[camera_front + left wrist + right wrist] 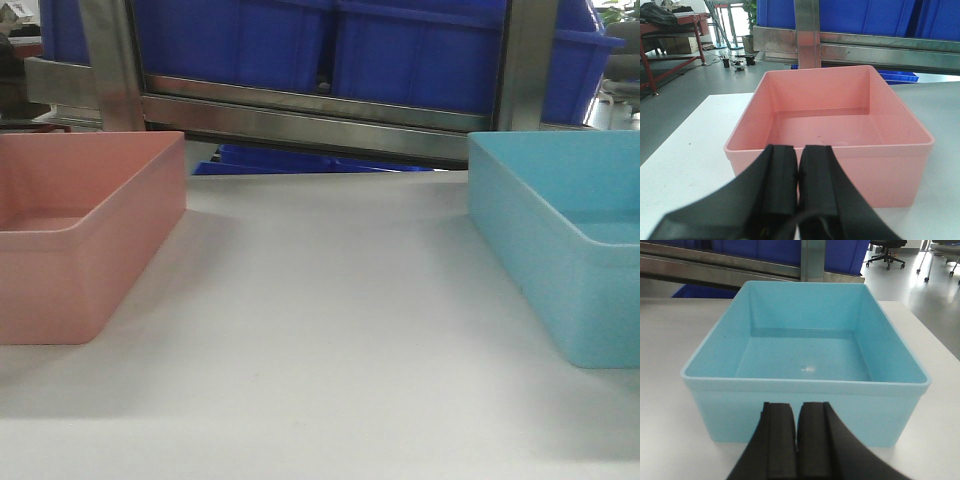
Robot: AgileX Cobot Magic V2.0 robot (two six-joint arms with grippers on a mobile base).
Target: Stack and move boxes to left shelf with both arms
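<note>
Start step: nothing stacked yet. Pink box (80,230) left on tabletop (320,340), blue box (560,240) right, well apart. Left claw (799,150) and right claw (797,409) both closed tight, empty, each facing own box. Next, I think: open claw, grab one box.

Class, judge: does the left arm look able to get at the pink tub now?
Probably yes: the left gripper faces the near wall of the pink tub with nothing between them, though its jaws are shut.

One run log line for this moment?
pink box empty | blue box empty | left gripper shut | right gripper shut | not stacked
</note>
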